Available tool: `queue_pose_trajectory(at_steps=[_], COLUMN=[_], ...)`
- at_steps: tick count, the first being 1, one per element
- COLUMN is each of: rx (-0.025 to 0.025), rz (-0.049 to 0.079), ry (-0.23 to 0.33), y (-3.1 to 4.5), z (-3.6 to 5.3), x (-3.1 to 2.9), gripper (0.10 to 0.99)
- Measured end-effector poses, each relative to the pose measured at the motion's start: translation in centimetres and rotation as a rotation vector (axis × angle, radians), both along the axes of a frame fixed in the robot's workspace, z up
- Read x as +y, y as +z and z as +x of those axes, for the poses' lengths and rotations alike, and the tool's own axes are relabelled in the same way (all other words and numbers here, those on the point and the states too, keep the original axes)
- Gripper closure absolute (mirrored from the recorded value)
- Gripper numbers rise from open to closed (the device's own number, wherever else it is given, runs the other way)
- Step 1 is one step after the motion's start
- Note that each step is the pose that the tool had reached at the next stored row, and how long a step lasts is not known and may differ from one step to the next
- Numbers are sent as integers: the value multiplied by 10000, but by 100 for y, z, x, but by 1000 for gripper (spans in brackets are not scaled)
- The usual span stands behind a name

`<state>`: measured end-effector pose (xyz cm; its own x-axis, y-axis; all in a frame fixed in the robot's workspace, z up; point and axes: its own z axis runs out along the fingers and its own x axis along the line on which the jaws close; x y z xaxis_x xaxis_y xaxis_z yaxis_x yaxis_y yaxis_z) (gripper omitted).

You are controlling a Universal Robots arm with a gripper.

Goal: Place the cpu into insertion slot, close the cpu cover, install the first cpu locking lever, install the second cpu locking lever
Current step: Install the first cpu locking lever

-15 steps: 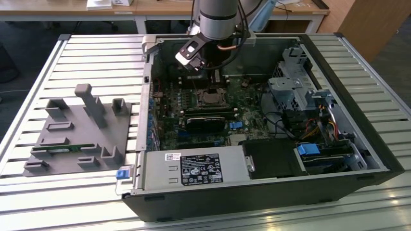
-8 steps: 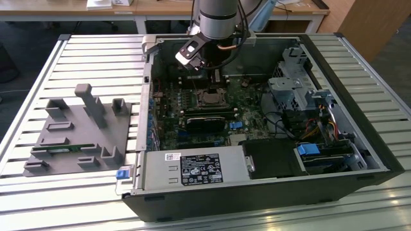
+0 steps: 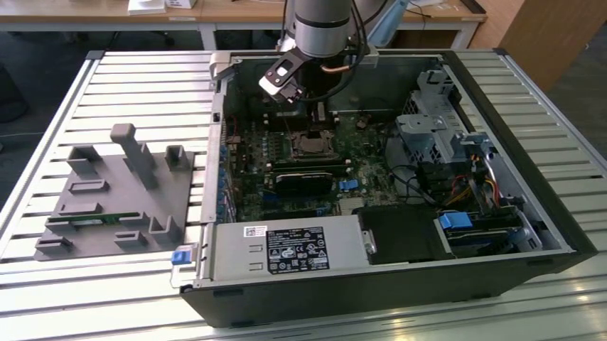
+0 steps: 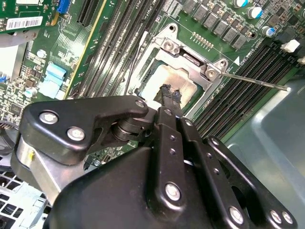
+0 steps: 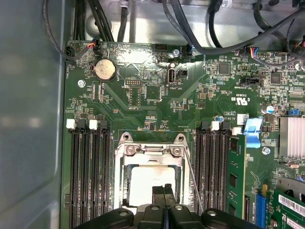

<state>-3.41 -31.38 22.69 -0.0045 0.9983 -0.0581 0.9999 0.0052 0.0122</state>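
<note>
The cpu [image 5: 143, 183] lies seated in the insertion slot [image 3: 308, 144], and the cpu cover [image 5: 151, 151] appears folded down around it. The work therefore looks to stand at the first locking lever [image 4: 252, 80], a thin rod jutting free beside the socket. The gripper [image 4: 169, 93] hangs just above the chip, jaws pressed together and empty. Latching would call for precise tip contact on that slim rod, clear of the chip's face.
</note>
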Motion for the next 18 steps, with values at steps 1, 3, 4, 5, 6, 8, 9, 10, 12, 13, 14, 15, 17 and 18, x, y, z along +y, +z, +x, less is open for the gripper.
queue_pose_trajectory(at_steps=[1, 3, 4, 5, 6, 8, 9, 10, 12, 13, 14, 15, 17, 18], rx=[1, 0, -1, -1, 0, 0, -1, 0, 0, 0, -1, -1, 0, 0], rz=[-8, -12, -15, -17, -21, -26, -27, -31, -37, -39, -39, -43, -50, -69], ry=[0, -2, -2, -3, -4, -7, -7, -8, -9, -9, -10, -11, -13, -18], y=[2, 6, 7, 9, 11, 14, 15, 18, 21, 23, 24, 25, 29, 38], z=[0, 0, 0, 0, 0, 0, 0, 0, 0, 0, 0, 0, 0, 0], x=[0, 1, 1, 1, 0, 1, 1, 0, 0, 0, 0, 0, 1, 0], gripper=[965, 965, 965, 965, 965, 965, 965, 965, 965, 965, 965, 965, 965, 965])
